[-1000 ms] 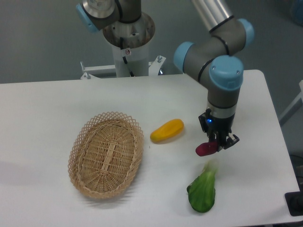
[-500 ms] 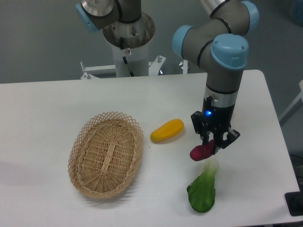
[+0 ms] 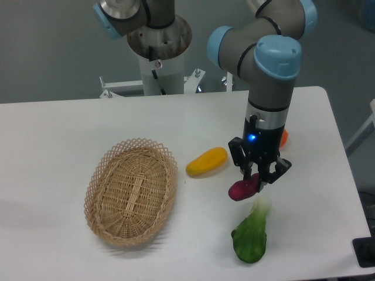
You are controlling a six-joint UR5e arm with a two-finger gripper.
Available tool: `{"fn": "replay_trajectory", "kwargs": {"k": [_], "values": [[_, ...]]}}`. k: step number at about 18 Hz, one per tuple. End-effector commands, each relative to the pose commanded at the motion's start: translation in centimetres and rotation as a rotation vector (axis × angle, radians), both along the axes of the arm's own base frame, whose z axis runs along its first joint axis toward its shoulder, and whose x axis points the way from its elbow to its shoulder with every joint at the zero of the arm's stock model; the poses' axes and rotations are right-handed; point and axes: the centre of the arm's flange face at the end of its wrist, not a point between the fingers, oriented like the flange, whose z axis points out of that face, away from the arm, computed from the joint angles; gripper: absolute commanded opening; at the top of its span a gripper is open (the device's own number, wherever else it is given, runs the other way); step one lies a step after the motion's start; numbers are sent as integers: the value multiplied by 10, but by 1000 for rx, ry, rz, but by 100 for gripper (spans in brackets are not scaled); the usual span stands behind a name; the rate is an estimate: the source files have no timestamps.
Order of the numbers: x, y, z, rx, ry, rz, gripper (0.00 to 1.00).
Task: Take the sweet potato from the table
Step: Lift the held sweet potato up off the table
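Note:
The sweet potato (image 3: 241,189), a small dark purplish-red tuber, hangs well above the white table (image 3: 53,140) right of centre. My gripper (image 3: 253,179) points down at a tilt and is shut on its right end; most of the tuber sticks out to the left of the fingers. A blue light glows on the wrist just above.
A yellow-orange fruit (image 3: 207,161) lies just left of the gripper. A green leafy vegetable (image 3: 251,235) lies right below it near the front edge. An oval wicker basket (image 3: 131,191) sits to the left. A bit of an orange (image 3: 284,137) shows behind the arm.
The gripper, with the sweet potato in it, has moved left and clearly up. The arm now leans further over the table.

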Motion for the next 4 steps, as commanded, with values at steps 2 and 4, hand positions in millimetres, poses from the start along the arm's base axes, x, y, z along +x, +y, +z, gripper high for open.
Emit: {"fn": "replay_trajectory", "kwargs": {"k": [2, 4], "values": [[1, 1, 0, 4, -1, -1, 11], [1, 2, 0, 4, 0, -3, 10]]}}
